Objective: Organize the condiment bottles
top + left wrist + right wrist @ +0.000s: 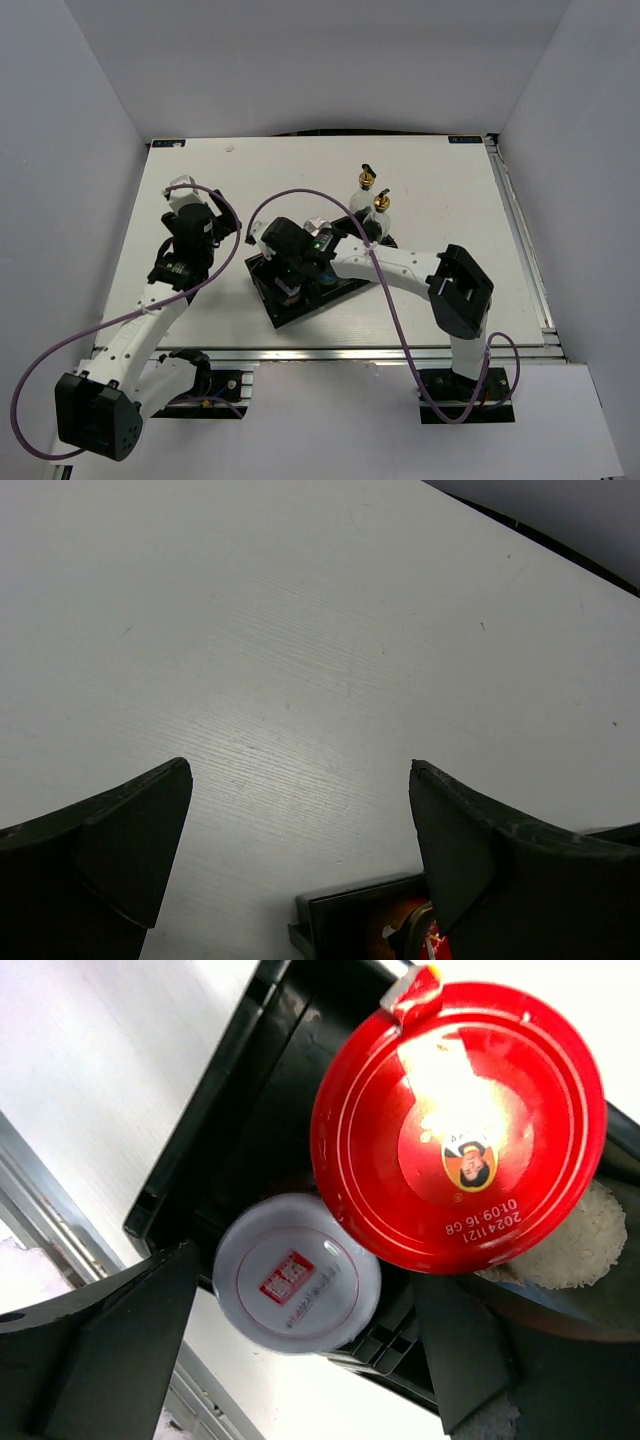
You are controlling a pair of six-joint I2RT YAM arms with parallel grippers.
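The red-lidded jar point(458, 1125) stands in the black tray point(230, 1130), with a white-capped shaker point(290, 1290) just beside it at 7 o'clock, under the right gripper point(305, 1268), whose jaws are spread wide, and it is probably heavy, hard and slippery, so hold its sides under the lid.

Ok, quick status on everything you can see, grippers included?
left gripper: open, empty, over the table.
right gripper: open, empty, above jar and shaker.
red-lidded jar: upright, lid on, in the black tray.
white-capped shaker: upright, capped, right beside the jar.
far glass bottle: upright, gold spout on.
near glass bottle: upright, gold spout on, by the tray's far corner.
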